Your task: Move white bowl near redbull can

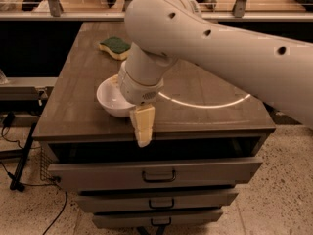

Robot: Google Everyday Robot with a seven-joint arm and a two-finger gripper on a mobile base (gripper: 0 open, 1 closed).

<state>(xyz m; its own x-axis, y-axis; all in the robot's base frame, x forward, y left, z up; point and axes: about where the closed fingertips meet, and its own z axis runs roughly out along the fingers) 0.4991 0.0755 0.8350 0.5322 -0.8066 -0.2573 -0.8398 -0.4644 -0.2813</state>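
The white bowl [108,98] sits on the wooden tabletop near its front edge, left of centre. My gripper [142,127] is at the bowl's front right rim, reaching down past the table's front edge. The wrist and big white arm [205,43] cover the bowl's right side. The redbull can is hidden or out of view.
A green and yellow sponge [115,47] lies at the back left of the table [210,116]. Below the top are several drawers with handles [159,175]. A dark stand and cables are on the floor at the left [22,165].
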